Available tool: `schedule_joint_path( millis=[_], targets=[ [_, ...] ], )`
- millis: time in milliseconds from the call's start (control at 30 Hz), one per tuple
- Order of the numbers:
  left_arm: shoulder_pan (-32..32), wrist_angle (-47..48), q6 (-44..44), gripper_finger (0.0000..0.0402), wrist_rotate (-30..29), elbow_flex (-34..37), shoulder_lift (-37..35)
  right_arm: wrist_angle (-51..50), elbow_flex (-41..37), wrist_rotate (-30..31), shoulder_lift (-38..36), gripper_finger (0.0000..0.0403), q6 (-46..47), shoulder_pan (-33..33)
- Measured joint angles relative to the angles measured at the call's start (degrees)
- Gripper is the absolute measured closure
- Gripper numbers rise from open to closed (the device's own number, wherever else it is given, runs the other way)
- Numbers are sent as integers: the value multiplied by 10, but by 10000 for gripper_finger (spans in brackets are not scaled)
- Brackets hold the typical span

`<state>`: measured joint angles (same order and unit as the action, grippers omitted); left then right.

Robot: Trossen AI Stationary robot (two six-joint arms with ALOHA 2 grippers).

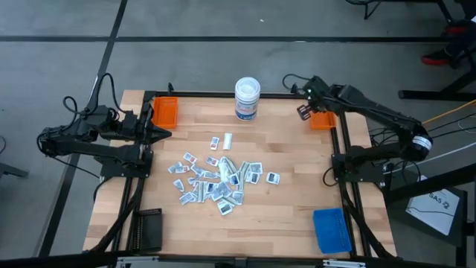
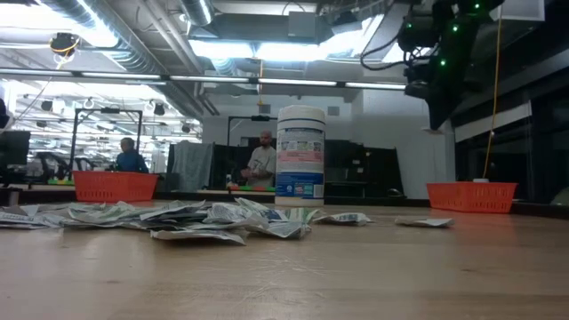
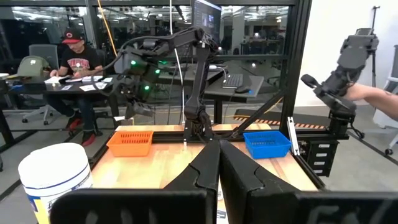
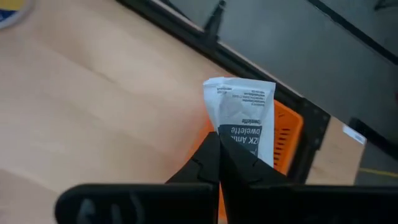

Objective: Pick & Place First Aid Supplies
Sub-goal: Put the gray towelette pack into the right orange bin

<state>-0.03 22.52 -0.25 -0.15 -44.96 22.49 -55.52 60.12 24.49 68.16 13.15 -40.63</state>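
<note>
High view: packets heaped mid-tabletop, near the white tub; right gripper beside the orange tray; left gripper idle, jaws closed empty.

Right wrist view: jaws clamped on one packet (printed face visible), above that tray.

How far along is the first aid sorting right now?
Early. Done: nothing visibly placed; the left orange tray looks empty; whether the right one holds anything cannot be told. In hand: the right gripper is shut on a white packet over the right orange tray. Left: the pile of packets lies mid-table. The left gripper waits shut near the left orange tray.
</note>
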Motion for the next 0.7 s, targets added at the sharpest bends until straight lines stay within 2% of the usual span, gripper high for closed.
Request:
schedule_joint_path(
  millis=[333, 700],
  targets=[
    [0, 0, 0, 398, 0, 0, 0, 8, -38, -19, 0, 400, -12, -77],
    [0, 0, 0, 398, 0, 0, 0, 51, -81, -22, 0, 400, -5, -78]
  ],
)
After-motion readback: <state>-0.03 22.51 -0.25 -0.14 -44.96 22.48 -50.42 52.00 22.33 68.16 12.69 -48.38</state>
